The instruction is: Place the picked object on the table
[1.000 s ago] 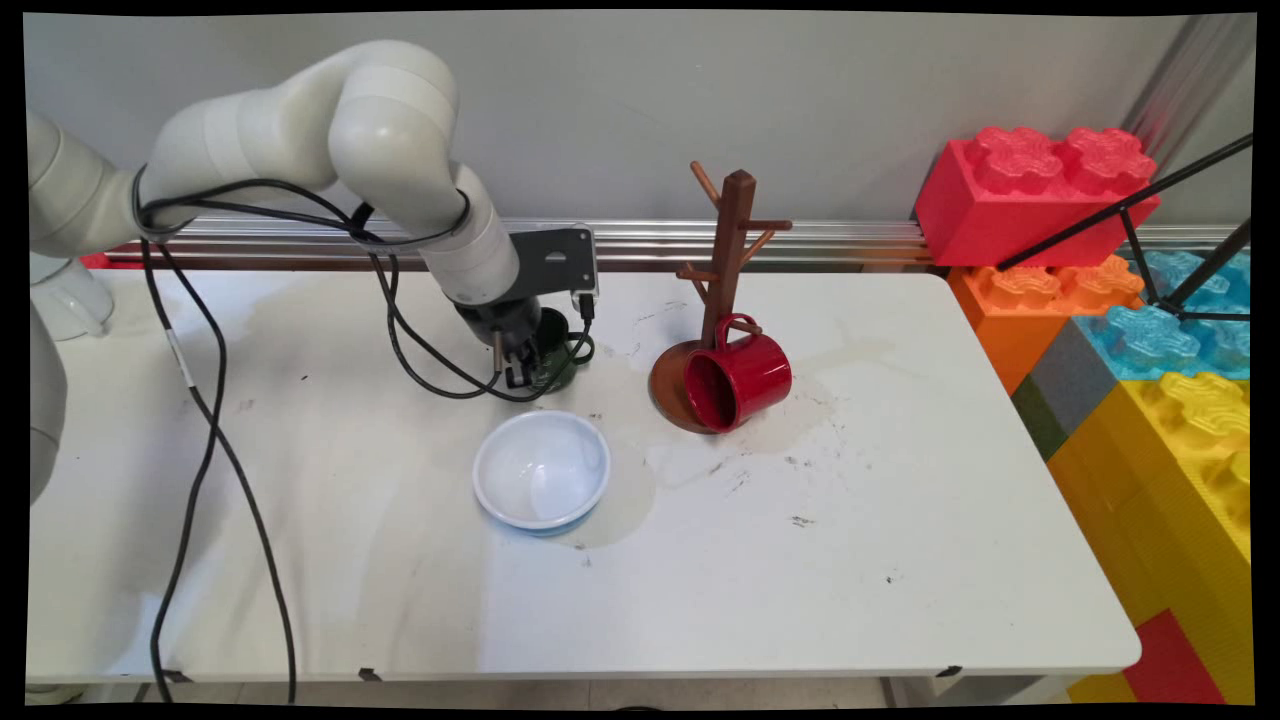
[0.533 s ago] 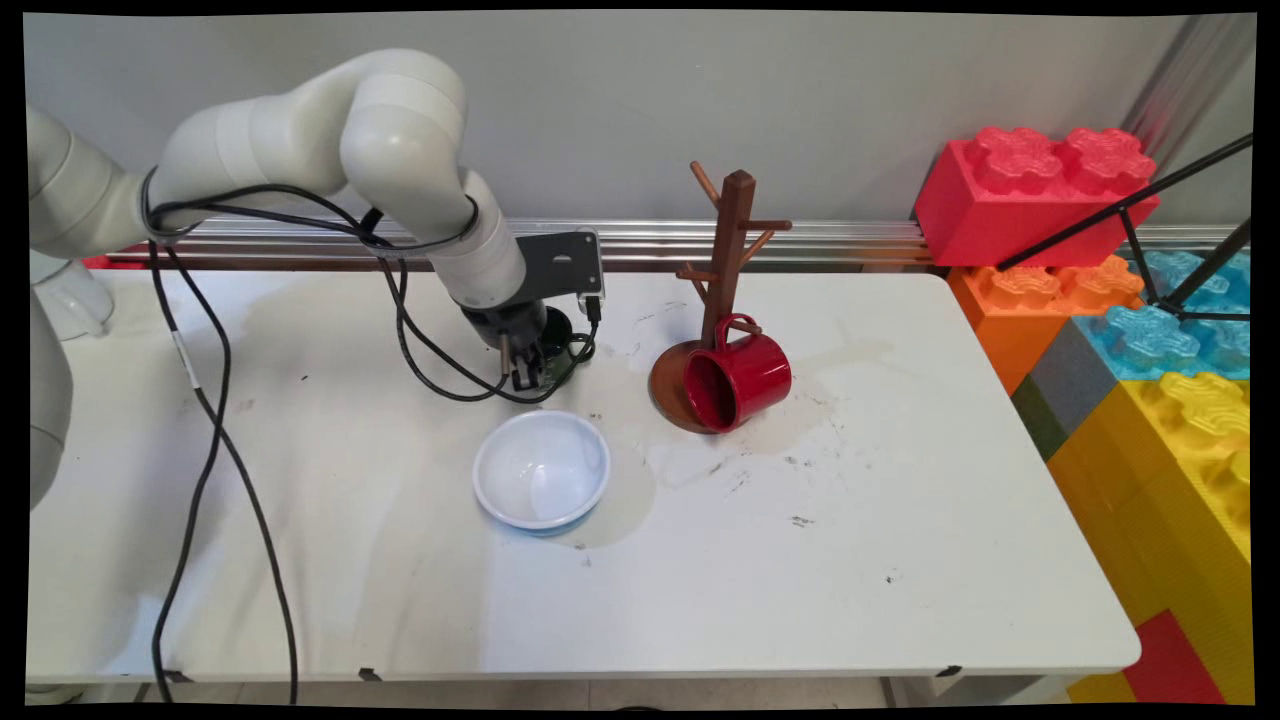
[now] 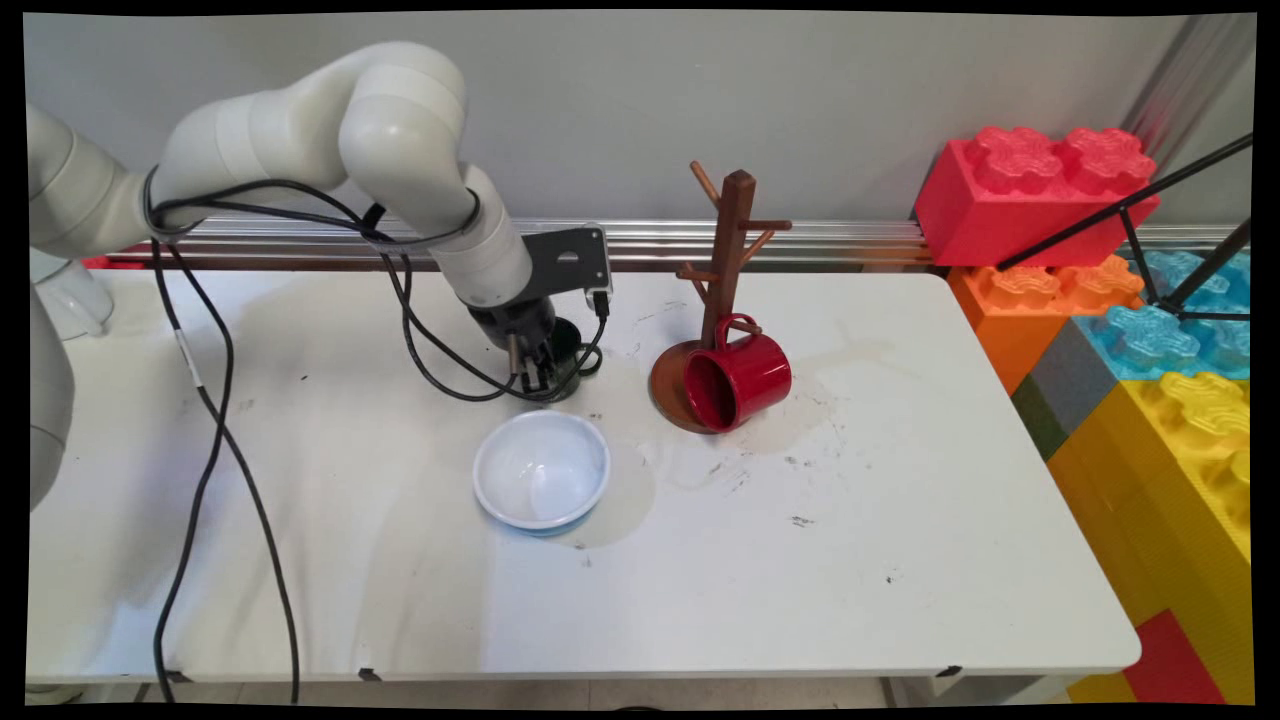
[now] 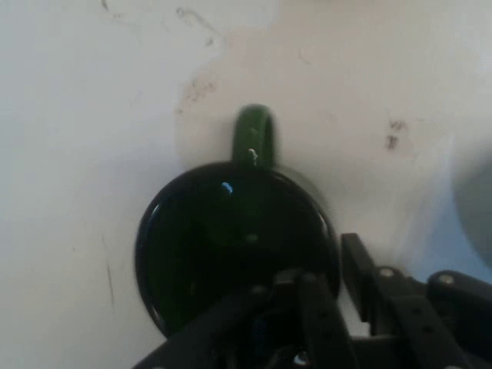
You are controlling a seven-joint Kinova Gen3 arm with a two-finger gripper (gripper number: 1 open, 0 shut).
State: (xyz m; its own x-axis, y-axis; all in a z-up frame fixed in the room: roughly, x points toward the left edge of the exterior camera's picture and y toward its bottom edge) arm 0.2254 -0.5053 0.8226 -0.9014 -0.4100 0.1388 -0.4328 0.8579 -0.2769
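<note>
Just dark green mug [image 4: 231,246], upright.

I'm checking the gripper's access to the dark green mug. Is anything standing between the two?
Nothing visible does. The gripper is already at the dark green mug, one finger inside the rim and the other outside it. The white bowl and red mug sit apart from it.

A white table [image 3: 900,560] meets a grey wall [image 3: 600,100]; giant toy bricks [image 3: 1150,340] stack at its right.
</note>
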